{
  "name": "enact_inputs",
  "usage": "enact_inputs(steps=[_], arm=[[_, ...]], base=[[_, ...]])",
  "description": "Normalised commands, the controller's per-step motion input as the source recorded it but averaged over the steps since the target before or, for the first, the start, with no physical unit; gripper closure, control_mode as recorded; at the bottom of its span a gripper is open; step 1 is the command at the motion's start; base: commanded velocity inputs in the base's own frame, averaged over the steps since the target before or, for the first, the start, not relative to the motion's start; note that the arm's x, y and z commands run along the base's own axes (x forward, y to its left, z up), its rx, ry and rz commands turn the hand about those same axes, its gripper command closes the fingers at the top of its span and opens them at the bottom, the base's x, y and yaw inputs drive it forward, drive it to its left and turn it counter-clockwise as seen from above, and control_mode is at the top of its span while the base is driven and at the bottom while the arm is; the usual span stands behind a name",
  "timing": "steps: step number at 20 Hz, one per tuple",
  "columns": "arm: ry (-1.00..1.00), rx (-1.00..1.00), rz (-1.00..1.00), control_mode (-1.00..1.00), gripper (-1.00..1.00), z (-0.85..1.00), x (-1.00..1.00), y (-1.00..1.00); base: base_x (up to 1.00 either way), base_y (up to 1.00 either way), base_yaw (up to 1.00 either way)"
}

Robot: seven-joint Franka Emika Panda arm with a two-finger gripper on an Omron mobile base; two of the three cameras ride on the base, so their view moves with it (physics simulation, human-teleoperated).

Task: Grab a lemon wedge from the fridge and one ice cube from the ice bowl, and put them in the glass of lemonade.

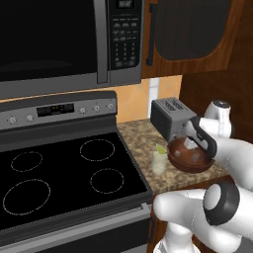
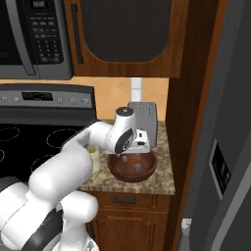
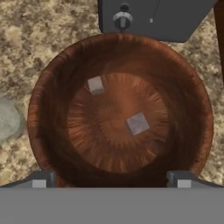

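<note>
Hovering tool (image 3: 111, 181) (spread wide) — ice cube (image 3: 138, 124) below, apart

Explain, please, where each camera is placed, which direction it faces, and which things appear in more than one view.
Left base view: behind the arm's left, facing forward and down over stove and counter; arm at lower right.
Right base view: behind the arm's right, facing counter and fridge; arm at lower left.
Hand view: on the hand, looking straight down into the ice bowl; open gripper tips at bottom.
Shared: all three show ice bowl and toaster; two ice cubes lie inside.
</note>
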Motion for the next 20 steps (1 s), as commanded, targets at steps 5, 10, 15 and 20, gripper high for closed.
enact_inputs(steps=[5,10,15,20], arm=[[0.01,0.0,0.04,-1.0,-1.0,-0.27,0.03,-0.07],[0.06,0.0,0.0,-1.0,-1.0,-0.42,0.07,0.0],[0.09,0.0,0.02,-1.0,-1.0,-0.38,0.24,-0.01],[0.04,0.0,0.02,-1.0,-1.0,-0.21,0.36,-0.16]], base=[[0.0,0.0,0.0],[0.0,0.0,0.0],[0.0,0.0,0.0],[0.0,0.0,0.0]])
